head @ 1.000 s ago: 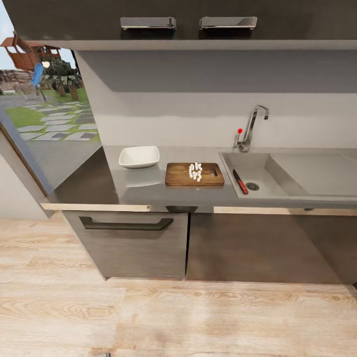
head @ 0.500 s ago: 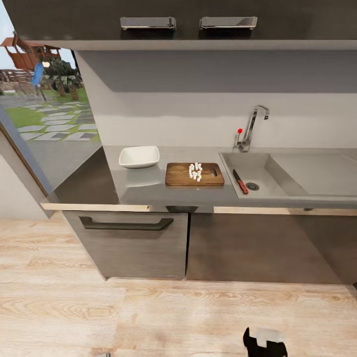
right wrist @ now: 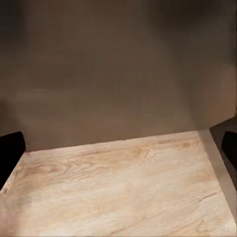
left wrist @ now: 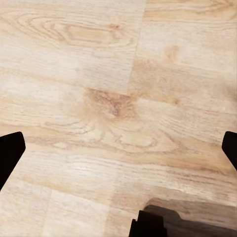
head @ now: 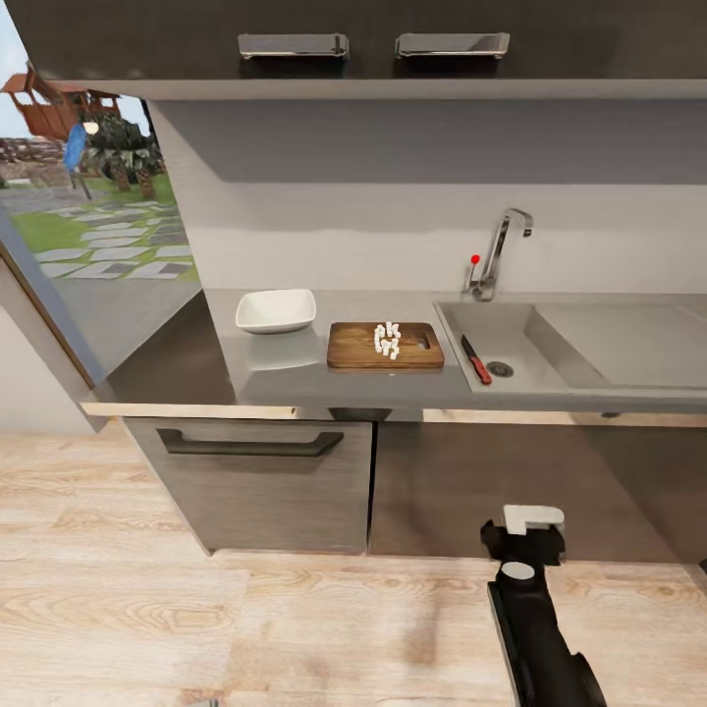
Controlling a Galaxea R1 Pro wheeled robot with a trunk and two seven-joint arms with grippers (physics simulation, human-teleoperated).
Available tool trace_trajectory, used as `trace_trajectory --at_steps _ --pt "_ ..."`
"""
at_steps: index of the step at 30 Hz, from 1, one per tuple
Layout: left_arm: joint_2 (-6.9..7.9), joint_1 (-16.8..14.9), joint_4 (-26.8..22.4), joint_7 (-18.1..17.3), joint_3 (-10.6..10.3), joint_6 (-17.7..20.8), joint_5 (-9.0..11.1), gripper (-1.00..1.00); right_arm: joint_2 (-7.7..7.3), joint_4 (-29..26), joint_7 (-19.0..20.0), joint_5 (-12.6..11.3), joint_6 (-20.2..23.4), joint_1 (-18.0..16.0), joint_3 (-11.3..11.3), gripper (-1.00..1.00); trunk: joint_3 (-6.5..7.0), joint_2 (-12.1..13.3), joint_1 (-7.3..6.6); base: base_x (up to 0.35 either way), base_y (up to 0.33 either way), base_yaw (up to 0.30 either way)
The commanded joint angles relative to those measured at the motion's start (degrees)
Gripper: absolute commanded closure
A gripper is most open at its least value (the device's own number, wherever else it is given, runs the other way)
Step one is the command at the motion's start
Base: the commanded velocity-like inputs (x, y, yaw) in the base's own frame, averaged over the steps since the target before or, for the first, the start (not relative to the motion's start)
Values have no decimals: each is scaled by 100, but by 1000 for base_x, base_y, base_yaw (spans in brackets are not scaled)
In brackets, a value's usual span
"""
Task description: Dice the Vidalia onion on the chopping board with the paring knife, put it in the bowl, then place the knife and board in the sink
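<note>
diced onion (head: 387, 340) loose, light cubes mid chopping board (head: 384, 346) | pinch-scoop gently | right end effector (head: 531, 518) fingers apart, empty | left end effector (left wrist: 118, 148) apart over floor

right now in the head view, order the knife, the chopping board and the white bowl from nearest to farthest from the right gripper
Measured from the right gripper, low in front of the cabinet doors:
1. Knife, in the sink basin, almost straight ahead.
2. Chopping board, on the countertop left of the sink, with the diced onion on it.
3. Bowl, farther left and back on the countertop.
</note>
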Motion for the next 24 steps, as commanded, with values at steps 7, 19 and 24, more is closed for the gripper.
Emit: trace_trajectory --at_steps 7,19,24 --pt "0 -8 21 -17 20 -38 33 -100 4 -462 21 -72 1365 -1187 322 -100 -5 -3 0 0 0 0" --pt "0 -8 20 -17 20 -34 31 -100 4 1095 328 -107 2500 -5166 472 -100 -5 -3 0 25 10 0" --pt "0 -8 20 -17 20 -34 33 -100 4 2095 379 -114 2495 -6098 463 -100 -5 -3 0 250 112 0"
